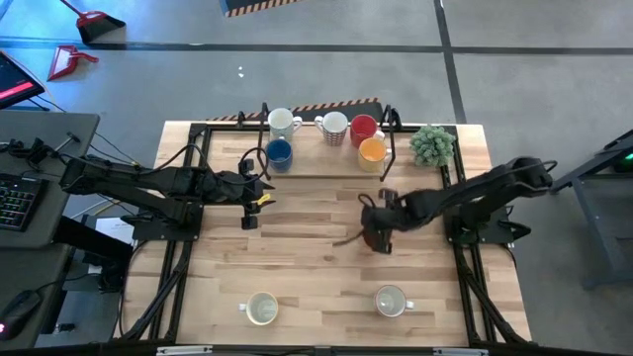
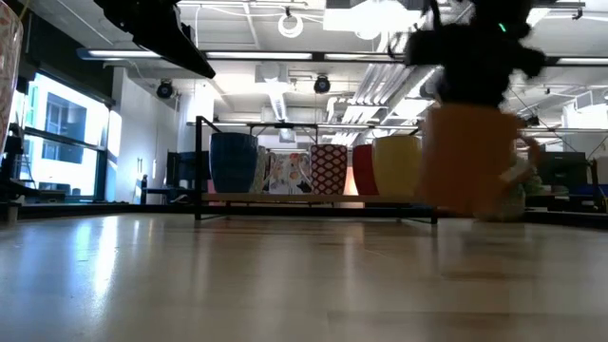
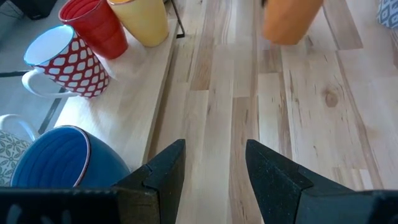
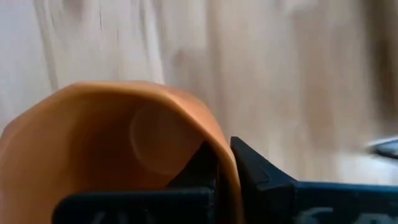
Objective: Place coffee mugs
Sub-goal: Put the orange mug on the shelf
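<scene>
Right gripper [image 4: 224, 163] clamped on the rim of the orange mug [image 4: 118, 149], mid-table, right of centre. Left gripper [image 3: 214, 171] waiting on the left, fingers apart, holding nothing. Far edge: blue mug [image 1: 279, 152], yellow mug [image 1: 371, 150], red mug [image 1: 362, 127], patterned mugs; two white mugs [image 1: 262, 309] near.

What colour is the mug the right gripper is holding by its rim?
Orange mug; the right gripper pinches its rim. The right wrist view shows it best.

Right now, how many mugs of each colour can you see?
White or cream mugs: 3
Red-and-white patterned mug: 1
Red mug: 1
Yellow mug: 1
Blue mug: 1
Orange mug: 1
Total: 8
</scene>
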`<state>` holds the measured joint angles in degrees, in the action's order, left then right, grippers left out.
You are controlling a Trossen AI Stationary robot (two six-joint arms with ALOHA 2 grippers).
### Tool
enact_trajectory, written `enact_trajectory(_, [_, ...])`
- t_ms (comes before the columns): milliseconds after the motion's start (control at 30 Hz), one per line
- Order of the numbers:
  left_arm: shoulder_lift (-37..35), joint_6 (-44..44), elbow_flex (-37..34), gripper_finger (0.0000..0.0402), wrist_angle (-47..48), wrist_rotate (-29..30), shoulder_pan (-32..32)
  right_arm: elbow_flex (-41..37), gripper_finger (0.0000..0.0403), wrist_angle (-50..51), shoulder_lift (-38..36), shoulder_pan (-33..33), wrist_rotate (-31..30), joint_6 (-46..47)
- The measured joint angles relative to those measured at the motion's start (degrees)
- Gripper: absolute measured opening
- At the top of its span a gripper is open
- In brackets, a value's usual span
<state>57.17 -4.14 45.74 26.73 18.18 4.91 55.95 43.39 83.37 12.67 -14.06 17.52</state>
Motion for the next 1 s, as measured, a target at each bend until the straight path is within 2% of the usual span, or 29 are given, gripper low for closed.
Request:
enact_trajectory(200, [0.0, 0.0, 0.0, 0.0159, 0.0, 0.0, 0.0, 11.1, 0.0000, 9.1, -1.1, -5.1, -0.6, -6.2])
enact_trajectory(400, [0.0, 0.9, 0.0, 0.0159, 0.0, 0.0, 0.0, 18.8, 0.0000, 11.9, 0.1, -11.2, 1.2, -9.7])
enact_trajectory(500, [0.0, 0.9, 0.0, 0.0159, 0.0, 0.0, 0.0, 22.7, 0.0000, 10.1, 2.2, -14.1, 1.2, -11.7])
enact_trajectory(700, [0.0, -1.0, 0.0, 0.0159, 0.5, 0.0, 0.0, 32.1, 0.0000, 10.0, 12.8, -18.3, 2.1, -17.7])
enact_trajectory(1000, [0.0, -4.6, 0.0, 0.0159, 1.9, 0.1, 0.0, 51.9, 0.0000, 12.4, 29.9, -23.3, 4.1, -21.0])
